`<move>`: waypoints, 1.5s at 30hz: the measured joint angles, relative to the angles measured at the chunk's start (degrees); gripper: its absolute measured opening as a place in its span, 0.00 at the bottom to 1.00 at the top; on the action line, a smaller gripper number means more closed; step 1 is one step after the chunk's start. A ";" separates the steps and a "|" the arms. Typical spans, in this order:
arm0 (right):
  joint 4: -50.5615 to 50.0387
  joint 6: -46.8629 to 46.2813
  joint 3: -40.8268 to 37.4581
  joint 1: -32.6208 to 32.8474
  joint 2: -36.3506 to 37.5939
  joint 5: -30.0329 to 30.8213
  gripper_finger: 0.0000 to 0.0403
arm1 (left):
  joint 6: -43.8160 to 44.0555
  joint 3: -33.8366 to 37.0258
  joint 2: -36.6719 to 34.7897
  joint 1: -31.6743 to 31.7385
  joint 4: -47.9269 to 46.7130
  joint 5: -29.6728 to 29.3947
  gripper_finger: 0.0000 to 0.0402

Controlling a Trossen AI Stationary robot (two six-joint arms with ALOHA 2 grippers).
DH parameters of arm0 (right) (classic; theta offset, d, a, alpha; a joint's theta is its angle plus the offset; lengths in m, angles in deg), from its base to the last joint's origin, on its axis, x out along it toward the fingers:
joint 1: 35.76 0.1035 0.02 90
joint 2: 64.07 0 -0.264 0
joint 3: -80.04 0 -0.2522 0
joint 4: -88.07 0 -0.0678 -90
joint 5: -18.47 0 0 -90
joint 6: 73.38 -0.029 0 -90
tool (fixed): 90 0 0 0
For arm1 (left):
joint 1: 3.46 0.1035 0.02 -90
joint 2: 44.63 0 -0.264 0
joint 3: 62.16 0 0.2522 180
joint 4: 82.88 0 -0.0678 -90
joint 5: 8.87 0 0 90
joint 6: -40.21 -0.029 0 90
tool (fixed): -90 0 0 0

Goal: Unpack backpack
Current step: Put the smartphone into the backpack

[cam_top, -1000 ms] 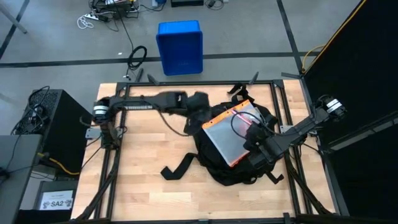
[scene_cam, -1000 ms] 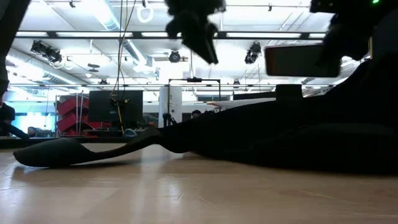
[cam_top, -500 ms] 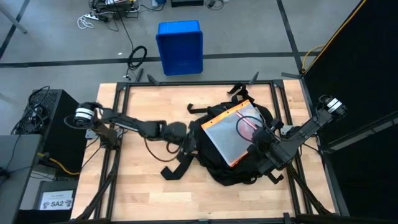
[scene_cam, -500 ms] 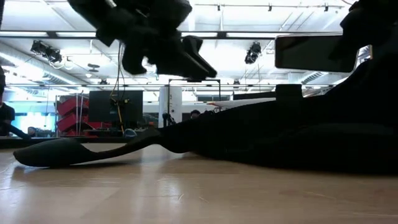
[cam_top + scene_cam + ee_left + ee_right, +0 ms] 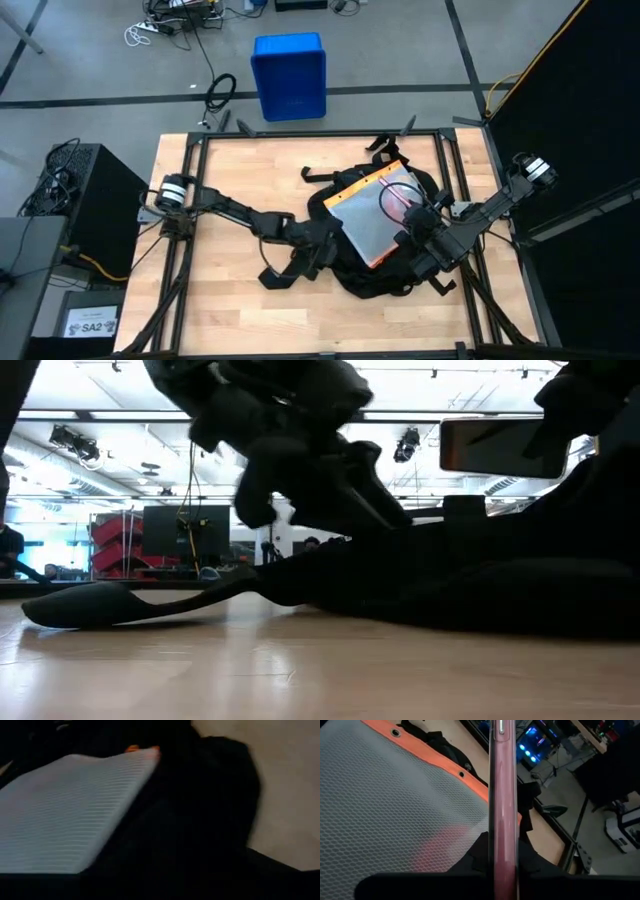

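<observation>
The backpack (image 5: pixel 375 255) lies on the right half of the wooden surface (image 5: pixel 220 310), with an orange-edged white mesh pouch (image 5: pixel 370 215) resting on top of it. The right end effector (image 5: pixel 412 222), above the pouch, is pinching a thin reddish phone-like slab (image 5: pixel 503 805) edge-on. The left end effector (image 5: pixel 322 262) sits at the backpack's left edge; whether its fingers are spread cannot be told.

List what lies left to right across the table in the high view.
Left arm's base → loose black strap → left gripper → mesh pouch on the backpack → right gripper → right arm's base.
</observation>
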 joint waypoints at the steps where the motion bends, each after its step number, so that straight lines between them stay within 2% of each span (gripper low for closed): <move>1: 0.24 0.00 0.00 0.00 0.00 0.00 0.01 | 0.01 -0.97 1.06 0.04 -0.64 -0.93 0.54; 5: 1.66 0.95 0.00 0.13 0.00 -0.69 0.01 | 0.18 -4.35 4.92 0.40 -2.13 -6.60 0.63; 7: 3.05 2.29 0.00 0.13 0.00 -1.30 0.01 | 0.14 -5.67 6.21 0.63 -2.22 -7.45 0.66; 11: 6.27 5.06 0.00 0.13 0.00 -2.04 0.01 | 0.16 -6.86 7.56 1.09 -4.22 -9.05 0.64; 13: 7.44 6.22 0.00 0.13 0.00 -2.07 0.01 | -0.05 -6.82 7.86 1.13 -4.77 -12.65 0.58; 15: 8.24 7.13 0.00 0.13 0.00 -2.07 0.01 | -0.20 -6.82 7.86 1.15 -5.40 -16.64 0.46; 19: 8.52 7.54 0.00 0.13 0.00 -2.18 0.01 | -0.33 -6.78 7.88 1.65 -6.75 -21.72 0.11; 20: 8.60 7.75 0.00 0.13 0.00 -2.52 0.01 | -0.30 -6.78 7.88 1.82 -7.59 -22.61 0.06; 23: 9.77 9.26 0.00 0.13 0.00 -4.68 0.01 | -0.24 -6.78 6.90 1.98 -13.38 -27.62 0.01; 26: 13.09 12.19 0.00 0.13 0.00 -7.67 0.01 | 1.80 -6.57 4.44 1.93 -24.27 -32.70 0.00; 31: 22.64 22.56 0.00 0.12 0.00 -12.57 0.01 | 9.67 -6.08 -1.79 0.35 -40.98 -39.27 0.00; 33: 27.36 27.09 -0.02 -0.85 0.00 -12.47 0.01 | 11.18 -4.52 -5.08 -0.91 -42.66 -41.40 0.00; 38: 43.56 43.16 -2.30 -6.57 -0.04 -11.44 0.01 | 13.65 0.08 -14.42 -4.72 -40.02 -41.83 0.00; 42: 53.71 56.88 -4.43 -12.58 -0.04 -18.11 0.01 | 18.55 4.60 -21.88 -8.46 -42.83 -46.20 0.00; 45: 54.33 63.28 -5.01 -16.38 -0.07 -22.75 0.01 | 25.85 8.63 -27.79 -10.77 -47.60 -49.24 0.00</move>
